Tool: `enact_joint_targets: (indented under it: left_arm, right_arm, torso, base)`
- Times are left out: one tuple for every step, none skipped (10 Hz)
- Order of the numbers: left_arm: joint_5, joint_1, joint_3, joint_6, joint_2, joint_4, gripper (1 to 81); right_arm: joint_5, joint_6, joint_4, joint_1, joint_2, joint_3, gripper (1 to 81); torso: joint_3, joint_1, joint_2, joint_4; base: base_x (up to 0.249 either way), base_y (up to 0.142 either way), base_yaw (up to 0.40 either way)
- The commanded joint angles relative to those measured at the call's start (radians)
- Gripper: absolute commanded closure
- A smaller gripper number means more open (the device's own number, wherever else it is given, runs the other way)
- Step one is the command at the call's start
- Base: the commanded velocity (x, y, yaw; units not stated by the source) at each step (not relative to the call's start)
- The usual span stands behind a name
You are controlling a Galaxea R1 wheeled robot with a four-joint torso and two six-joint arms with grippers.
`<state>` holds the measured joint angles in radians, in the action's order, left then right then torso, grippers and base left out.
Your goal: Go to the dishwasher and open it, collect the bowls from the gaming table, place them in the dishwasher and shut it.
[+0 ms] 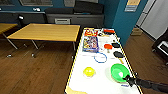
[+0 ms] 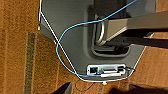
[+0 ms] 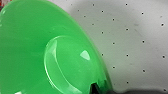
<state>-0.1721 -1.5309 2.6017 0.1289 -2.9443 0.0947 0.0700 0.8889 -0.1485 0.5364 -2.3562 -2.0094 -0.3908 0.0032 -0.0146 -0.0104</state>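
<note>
White gaming table (image 1: 82, 75) held the green bowl (image 1: 119, 72); my right gripper (image 1: 127, 78), at its five o'clock rim, fingers' state unclear.

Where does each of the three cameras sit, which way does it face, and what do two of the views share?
Head view: high up, looking forward and down at the gaming table; the right gripper is at the green bowl.
Left wrist view: faces down at the wooden floor and the robot's grey base.
Right wrist view: close over the green bowl.
Head and right wrist views share that bowl.
</note>
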Motion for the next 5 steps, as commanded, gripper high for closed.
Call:
enact_joint_targets:
  left_arm:
    - [0.069, -0.018, -0.002, -0.002, 0.005, -0.006, 1.0]
    - [0.069, -0.018, -0.003, -0.002, 0.002, -0.004, 1.0]
    - [0.068, -0.016, -0.003, -0.002, 0.000, -0.003, 1.0]
    - [0.068, -0.015, -0.002, -0.003, -0.003, -0.001, 1.0]
    - [0.068, -0.013, -0.003, -0.003, -0.006, 0.002, 1.0]
  right_arm:
    - [0.033, 0.007, -0.006, -0.176, 0.168, 0.141, 81.1]
    - [0.105, 0.002, 0.010, -0.207, 0.262, 0.232, 81.1]
    - [0.186, -0.005, 0.041, -0.233, 0.392, 0.356, 81.1]
    - [0.243, -0.023, 0.117, -0.236, 0.531, 0.492, 81.1]
    - [0.322, -0.063, 0.179, -0.232, 0.632, 0.626, 81.1]
  torso:
    - [0.000, 0.000, 0.000, 0.000]
    - [0.000, 0.000, 0.000, 0.000]
    - [0.000, 0.000, 0.000, 0.000]
    - [0.000, 0.000, 0.000, 0.000]
    - [0.000, 0.000, 0.000, 0.000]
  base:
    - [0.000, 0.000, 0.000]
    - [0.000, 0.000, 0.000]
    - [0.000, 0.000, 0.000]
    - [0.000, 0.000, 0.000]
    - [0.000, 0.000, 0.000]
